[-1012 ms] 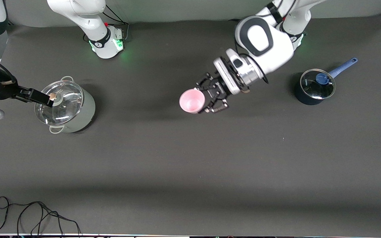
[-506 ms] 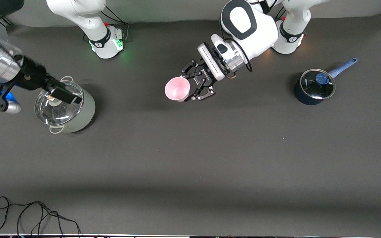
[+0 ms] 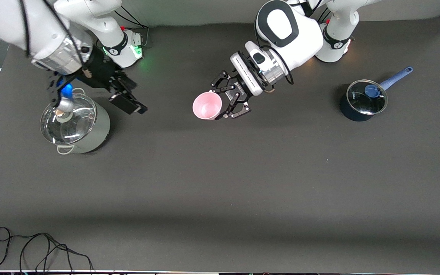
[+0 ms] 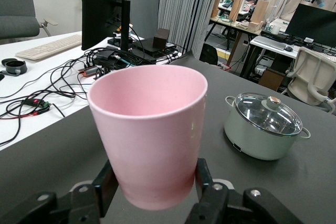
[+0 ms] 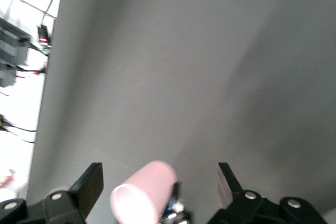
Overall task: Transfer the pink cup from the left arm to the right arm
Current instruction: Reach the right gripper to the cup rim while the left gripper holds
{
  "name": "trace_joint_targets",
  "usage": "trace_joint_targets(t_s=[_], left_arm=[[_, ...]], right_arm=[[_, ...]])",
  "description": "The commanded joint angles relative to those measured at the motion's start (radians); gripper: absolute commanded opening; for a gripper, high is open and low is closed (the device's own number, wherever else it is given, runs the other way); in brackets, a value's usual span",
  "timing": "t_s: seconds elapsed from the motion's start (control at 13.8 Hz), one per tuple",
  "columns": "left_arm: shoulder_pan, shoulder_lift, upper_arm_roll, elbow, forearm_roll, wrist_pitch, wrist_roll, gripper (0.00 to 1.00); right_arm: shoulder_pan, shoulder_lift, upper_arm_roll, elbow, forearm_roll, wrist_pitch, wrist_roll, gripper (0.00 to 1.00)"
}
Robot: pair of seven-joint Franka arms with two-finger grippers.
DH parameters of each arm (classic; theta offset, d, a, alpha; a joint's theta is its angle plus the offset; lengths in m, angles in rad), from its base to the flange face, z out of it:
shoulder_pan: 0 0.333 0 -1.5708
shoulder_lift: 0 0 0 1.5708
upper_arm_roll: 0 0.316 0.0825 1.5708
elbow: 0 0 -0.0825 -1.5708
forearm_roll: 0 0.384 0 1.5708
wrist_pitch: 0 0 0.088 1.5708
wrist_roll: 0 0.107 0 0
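Since the earlier frames the right arm has swung in from the edge of the table by the grey pot toward the middle, and the left arm has drawn back toward its base and turned the cup slightly; the pink cup [image 3: 207, 105] hangs in the air over the bare middle of the table, roughly upright with its mouth up toward the front camera; the left gripper [image 3: 230, 100] is clenched on the cup's lower body, one skeletal finger [image 4: 105, 184] on each flank of it, as the left wrist view shows; some white lettering sits on the gripper body, too small to read.

The right gripper [image 3: 126, 95] hangs over the table just beside the grey pot, toward the cup, well apart from it, its blocky fingers [image 5: 89, 184] spread wide with nothing between them; in the right wrist view the cup [image 5: 144, 192] shows in the gap, farther off.

The grey pot [image 3: 75, 124] with its glass lid stands at the right arm's end of the table; a small dark saucepan [image 3: 361, 100] with a glass lid and blue handle stands at the left arm's end; a light mark on its lid cannot be read; a loose black cable [image 3: 40, 248] lies at the table edge nearest the front camera, toward the right arm's end.
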Motion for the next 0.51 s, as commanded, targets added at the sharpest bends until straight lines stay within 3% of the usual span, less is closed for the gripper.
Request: trace_joint_targets(t_s=[0.0, 0.14, 0.43], left_arm=[[-0.005, -0.018, 0.004, 0.008, -0.018, 0.010, -0.015, 0.38], [-0.005, -0.018, 0.004, 0.009, -0.018, 0.011, -0.015, 0.38], [-0.005, -0.018, 0.005, 0.008, -0.018, 0.014, -0.015, 0.38]], right_arm=[[0.060, 0.040, -0.011, 0.040, 0.019, 0.091, 0.140, 0.96], [0.110, 0.089, -0.011, 0.078, 0.004, 0.115, 0.166, 0.96], [0.242, 0.170, -0.014, 0.122, -0.152, 0.104, 0.162, 0.96]])
